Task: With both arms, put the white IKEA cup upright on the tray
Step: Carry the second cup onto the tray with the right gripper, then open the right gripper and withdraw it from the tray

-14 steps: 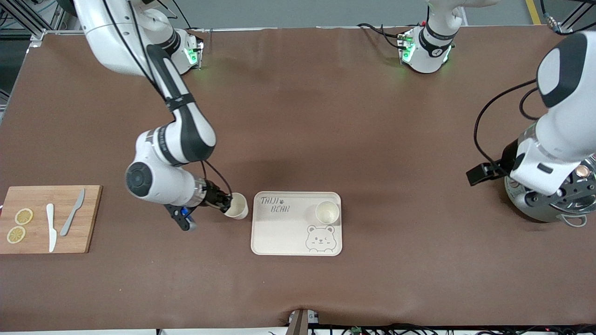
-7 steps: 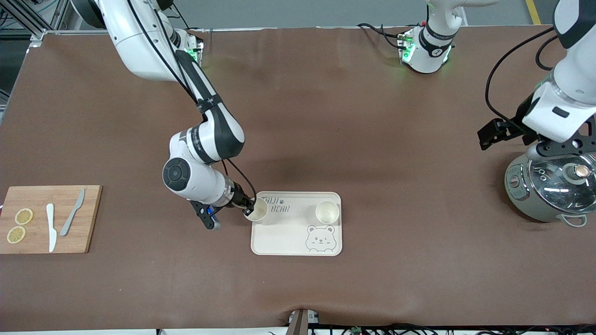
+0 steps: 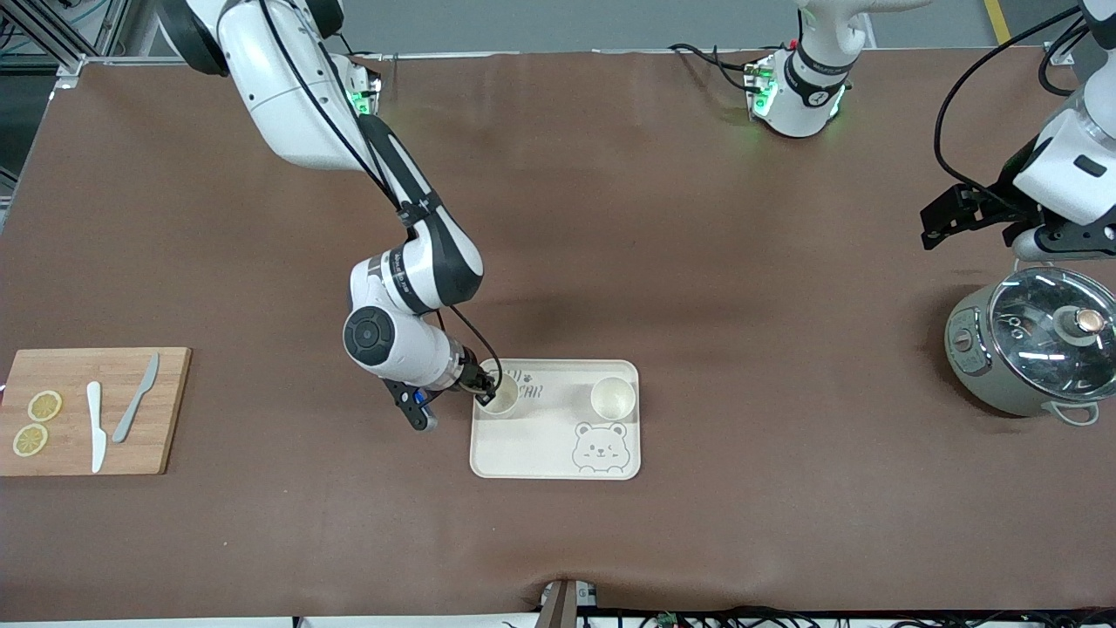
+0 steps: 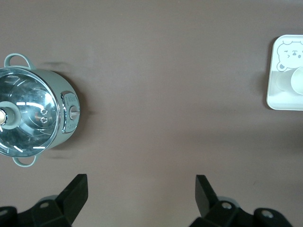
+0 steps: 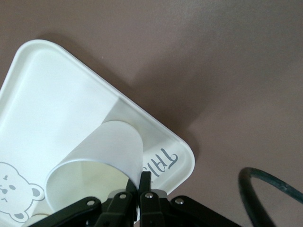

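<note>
My right gripper is shut on the rim of a white cup and holds it upright over the tray, at the tray's corner nearest the right arm's end, over the lettering. In the right wrist view the fingers pinch the cup wall above the tray. A second white cup stands upright on the tray above the bear drawing. My left gripper is open and empty, up in the air near the pot; its fingers are spread wide over bare table.
A grey-green pot with a glass lid stands at the left arm's end of the table, also in the left wrist view. A wooden cutting board with two knives and lemon slices lies at the right arm's end.
My right gripper carried the cup from beside the tray to over its lettered corner. The left arm rose and drew back from over the pot, uncovering its lid.
</note>
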Motion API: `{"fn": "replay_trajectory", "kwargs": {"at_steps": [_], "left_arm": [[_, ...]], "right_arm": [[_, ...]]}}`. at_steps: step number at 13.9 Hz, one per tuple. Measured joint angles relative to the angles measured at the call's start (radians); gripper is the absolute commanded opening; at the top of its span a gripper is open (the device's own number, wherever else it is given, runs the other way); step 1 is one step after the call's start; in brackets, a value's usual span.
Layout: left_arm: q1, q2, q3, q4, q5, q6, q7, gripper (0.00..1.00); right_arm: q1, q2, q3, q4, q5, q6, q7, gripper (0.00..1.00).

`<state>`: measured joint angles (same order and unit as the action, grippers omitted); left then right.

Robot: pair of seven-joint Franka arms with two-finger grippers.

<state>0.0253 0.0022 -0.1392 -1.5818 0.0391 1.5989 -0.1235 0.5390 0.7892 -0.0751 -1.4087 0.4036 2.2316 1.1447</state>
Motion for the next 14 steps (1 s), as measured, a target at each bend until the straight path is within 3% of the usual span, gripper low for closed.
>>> {"fn": "replay_trajectory", "kwargs": {"at_steps": [1,8,14], "left_arm": [[0.001,0.000,0.000,0.001,0.000,0.000,0.000,1.00],[0.001,-0.002,0.001,0.026,0.000,-0.038,0.000,1.00],[0.001,-0.019,0.001,0.037,0.000,-0.057,0.002,1.00]], "right_arm": [[0.002,0.001,0.000,0.002,0.000,0.000,0.000,0.99],[0.003,0.004,-0.011,0.033,0.000,-0.023,-0.042,1.00],[-0.061,-0.010,-0.030,0.154,0.000,-0.258,-0.115,1.00]]}}
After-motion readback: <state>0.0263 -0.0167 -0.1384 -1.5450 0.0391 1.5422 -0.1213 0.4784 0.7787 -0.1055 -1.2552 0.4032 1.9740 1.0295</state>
